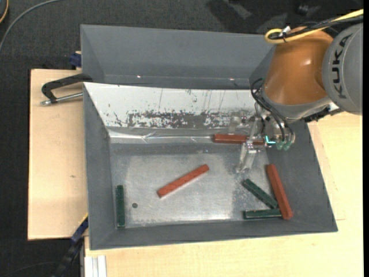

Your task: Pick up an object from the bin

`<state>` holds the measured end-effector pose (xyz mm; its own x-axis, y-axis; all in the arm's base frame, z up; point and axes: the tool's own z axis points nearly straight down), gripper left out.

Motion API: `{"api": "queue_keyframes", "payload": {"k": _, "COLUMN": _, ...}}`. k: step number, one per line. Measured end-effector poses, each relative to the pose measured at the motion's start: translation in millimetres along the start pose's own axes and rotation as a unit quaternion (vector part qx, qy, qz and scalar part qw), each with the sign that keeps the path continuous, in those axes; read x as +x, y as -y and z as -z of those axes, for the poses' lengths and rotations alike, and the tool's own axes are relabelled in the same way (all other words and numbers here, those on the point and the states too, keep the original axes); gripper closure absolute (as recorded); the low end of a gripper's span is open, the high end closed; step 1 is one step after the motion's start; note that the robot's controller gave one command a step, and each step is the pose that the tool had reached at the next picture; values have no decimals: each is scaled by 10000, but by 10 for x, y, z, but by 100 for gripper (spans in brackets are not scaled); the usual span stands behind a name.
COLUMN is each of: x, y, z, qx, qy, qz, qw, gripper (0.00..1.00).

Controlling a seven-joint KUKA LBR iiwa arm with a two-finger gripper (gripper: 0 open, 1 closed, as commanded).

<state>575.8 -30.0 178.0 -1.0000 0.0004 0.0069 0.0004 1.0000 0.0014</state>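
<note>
Hanging gripper (pixel 247 161) near right bin wall (pixel 304 172)

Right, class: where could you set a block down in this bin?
Bare floor: between the green bar by the left wall and the red bar in the middle, and behind that red bar. Crowded: the front right corner's cluster of bars, near the gripper.

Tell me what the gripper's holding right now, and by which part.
Nothing visibly held. The gripper hangs above the bin floor, between the red stick by the back wall and the dark green stick nearer the front.
</note>
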Motion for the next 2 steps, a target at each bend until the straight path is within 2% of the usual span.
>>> {"api": "queue_keyframes", "payload": {"k": 1, "x": -229, "y": -402, "z": -1114, "qx": -7, "qy": -1, "qz": -291, "qw": 9996, "gripper": 0}}
{"api": "queue_keyframes", "payload": {"k": 2, "x": -250, "y": -384, "z": -1067, "qx": 0, "qy": 37, "qz": -299, "qw": 9995, "gripper": 100}}
